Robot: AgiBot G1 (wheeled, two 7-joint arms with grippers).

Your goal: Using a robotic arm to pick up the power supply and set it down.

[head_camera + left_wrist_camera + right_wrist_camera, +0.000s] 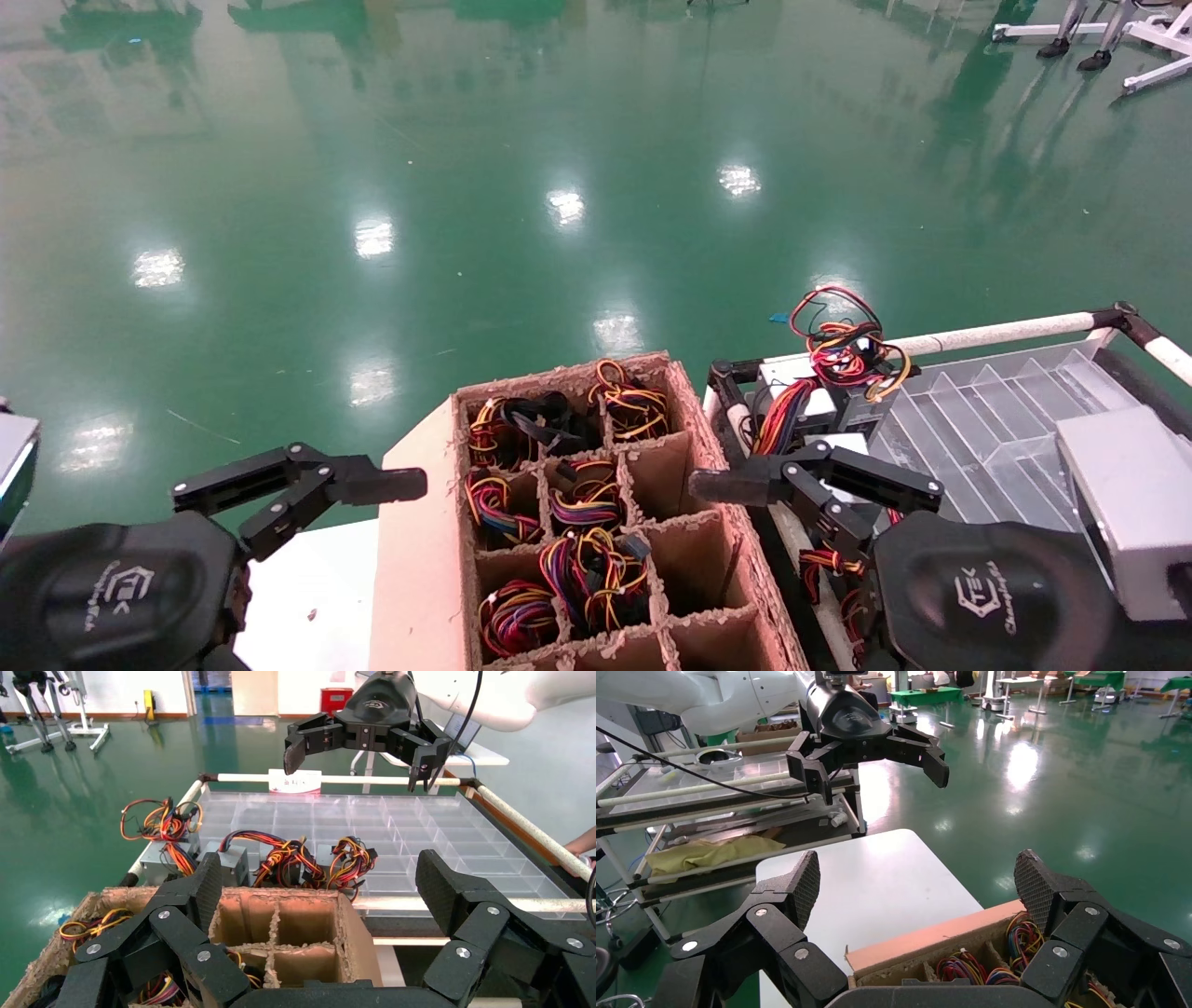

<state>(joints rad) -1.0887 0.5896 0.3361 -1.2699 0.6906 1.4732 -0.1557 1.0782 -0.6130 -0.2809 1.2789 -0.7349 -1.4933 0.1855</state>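
Our right gripper (745, 485) and left gripper (307, 489) hover released on either side of the carton (410, 578); reaching the power supply (792, 405), our fingers could snag its wires (843, 345).

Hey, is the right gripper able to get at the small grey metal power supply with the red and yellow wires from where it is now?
Probably yes: the right gripper hangs open beside the small grey metal power supply on the clear plastic divider tray, nothing between them, though looped wires could snag.

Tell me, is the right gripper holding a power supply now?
No, the right gripper is open and empty, poised between the cardboard box and the tray.
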